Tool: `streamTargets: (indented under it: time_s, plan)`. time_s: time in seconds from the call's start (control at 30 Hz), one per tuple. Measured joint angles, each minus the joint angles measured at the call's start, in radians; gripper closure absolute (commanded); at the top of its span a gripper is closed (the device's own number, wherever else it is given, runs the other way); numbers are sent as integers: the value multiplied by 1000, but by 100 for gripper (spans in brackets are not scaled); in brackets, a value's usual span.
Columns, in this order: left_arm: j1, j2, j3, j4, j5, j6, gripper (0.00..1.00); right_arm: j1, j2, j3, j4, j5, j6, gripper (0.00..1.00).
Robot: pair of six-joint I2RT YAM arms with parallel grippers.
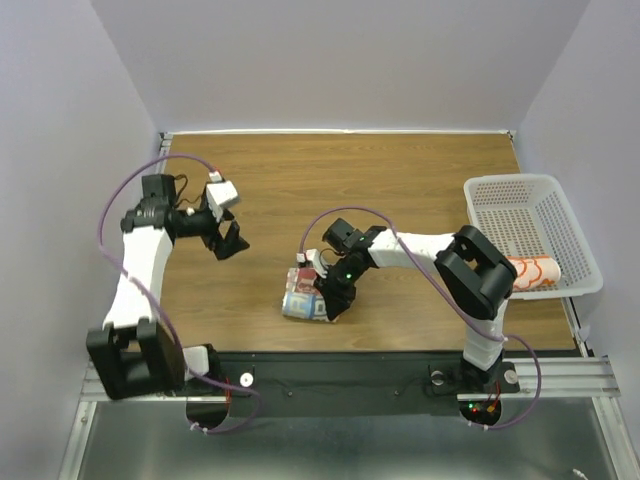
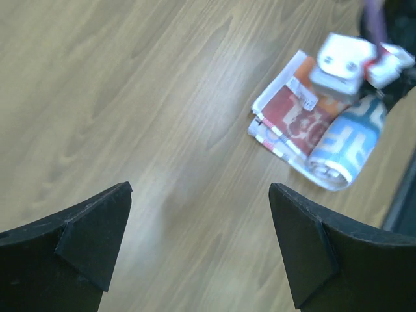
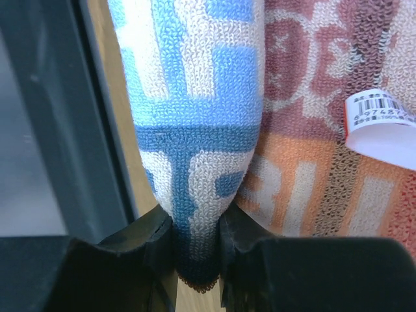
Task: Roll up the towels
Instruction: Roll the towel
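Observation:
One of the towels (image 1: 303, 296) lies near the table's front edge, partly rolled. Its blue-lettered roll (image 3: 195, 117) is pinched between the fingers of my right gripper (image 3: 197, 253), which is shut on it. The flat orange and red part (image 3: 312, 149) spreads beside the roll and carries a barcode label (image 3: 380, 120). In the left wrist view the same towel (image 2: 305, 127) sits at the upper right. My left gripper (image 2: 198, 195) hangs open over bare wood, well left of the towel (image 1: 228, 240). A second, rolled towel (image 1: 533, 272) rests in the basket's near side.
A white perforated basket (image 1: 520, 205) stands at the right edge of the wooden table (image 1: 400, 180). The black front rail (image 1: 350, 375) runs just in front of the held towel. Grey walls close in the left, back and right sides.

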Motion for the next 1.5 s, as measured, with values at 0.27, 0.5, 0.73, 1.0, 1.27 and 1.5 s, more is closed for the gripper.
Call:
streamTargets:
  time_s: [0.27,0.5,0.73,1.0,1.27,1.5]
  plan:
    - [-303,-476,-409,155,-306,207,1,-86,168,136,-135,-220,22,99]
    - [-622,-627,-629,217,-520,295,1,-127,261,199,-212,-334,26,97]
    - [-898,-461,-628,420,-629,239,1,-156,342,248,-275,-424,40,97]
    - [-1015,-300,-624,521,-679,204,13,-169,364,281,-315,-449,40,95]
    - [-1025,-138,-607,627,-737,169,40,-174,370,290,-330,-450,39,89]
    - [-1025,-82,-580,665,-759,131,74,-187,370,303,-346,-440,32,53]
